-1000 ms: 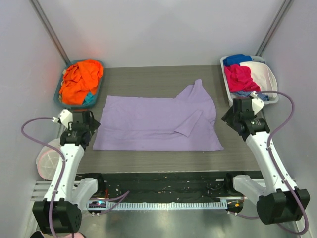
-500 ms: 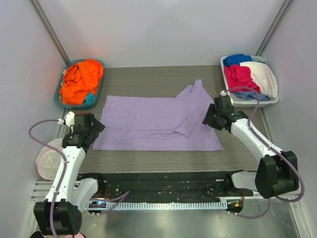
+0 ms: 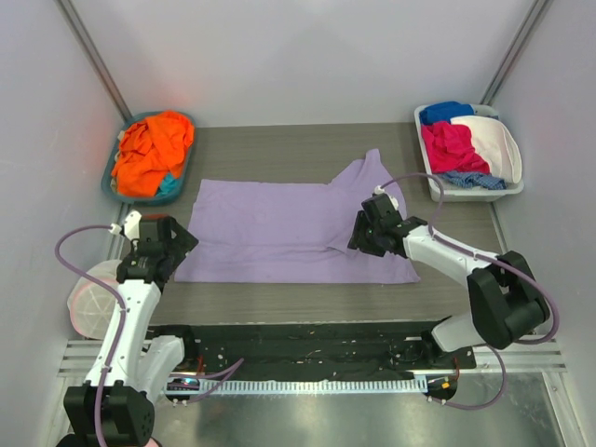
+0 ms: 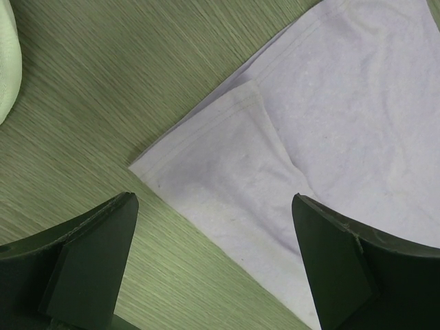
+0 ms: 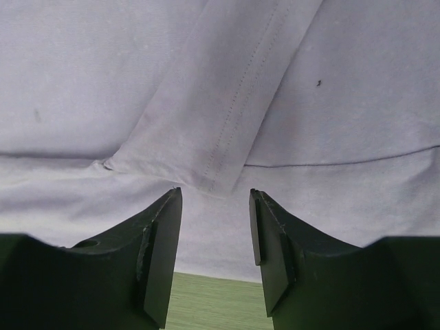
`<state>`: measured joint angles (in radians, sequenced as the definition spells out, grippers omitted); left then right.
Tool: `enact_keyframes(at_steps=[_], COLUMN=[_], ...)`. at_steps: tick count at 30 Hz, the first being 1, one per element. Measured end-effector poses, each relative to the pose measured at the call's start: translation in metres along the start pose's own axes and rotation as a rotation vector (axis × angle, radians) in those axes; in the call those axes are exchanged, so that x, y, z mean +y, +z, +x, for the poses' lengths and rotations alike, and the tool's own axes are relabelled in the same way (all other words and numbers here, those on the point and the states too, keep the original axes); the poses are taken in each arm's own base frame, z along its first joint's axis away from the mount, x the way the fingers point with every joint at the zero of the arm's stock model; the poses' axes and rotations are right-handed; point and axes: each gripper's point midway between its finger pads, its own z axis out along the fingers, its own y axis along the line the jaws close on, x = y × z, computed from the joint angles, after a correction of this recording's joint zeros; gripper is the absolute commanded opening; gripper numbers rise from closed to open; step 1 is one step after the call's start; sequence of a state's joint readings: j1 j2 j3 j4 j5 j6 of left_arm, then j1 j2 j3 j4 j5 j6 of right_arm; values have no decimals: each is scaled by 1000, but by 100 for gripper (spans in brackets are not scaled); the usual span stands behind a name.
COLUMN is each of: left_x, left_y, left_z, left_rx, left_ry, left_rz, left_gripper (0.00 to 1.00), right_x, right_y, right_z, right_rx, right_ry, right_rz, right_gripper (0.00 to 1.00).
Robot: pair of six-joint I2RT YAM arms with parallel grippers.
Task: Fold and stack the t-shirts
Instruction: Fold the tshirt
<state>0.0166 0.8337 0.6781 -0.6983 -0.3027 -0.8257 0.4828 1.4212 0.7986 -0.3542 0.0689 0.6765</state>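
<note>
The right gripper has swung in over the shirt, which lies flat on the table. Its jaws have narrowed to half-open and empty at the folded sleeve, so a grasp looks likely. The left gripper, wide open and empty, hovers at the shirt's near-left corner.

no text, label, brand or number can be read in any view; the rail at the lower edge may carry marks, too small to tell.
</note>
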Motion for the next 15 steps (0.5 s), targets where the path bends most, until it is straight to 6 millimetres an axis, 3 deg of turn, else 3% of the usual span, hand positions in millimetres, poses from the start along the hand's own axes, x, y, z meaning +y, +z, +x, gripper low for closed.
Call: enact_keyframes(at_steps=[15], left_x=[2], left_y=[1], left_z=[2], left_rx=[3], left_ry=[24], left_rz=[-3], left_gripper=[100], right_x=[-1], right_y=[22], right_z=[9], right_rx=[13], right_ry=[28], right_rz=[5], right_gripper=[47])
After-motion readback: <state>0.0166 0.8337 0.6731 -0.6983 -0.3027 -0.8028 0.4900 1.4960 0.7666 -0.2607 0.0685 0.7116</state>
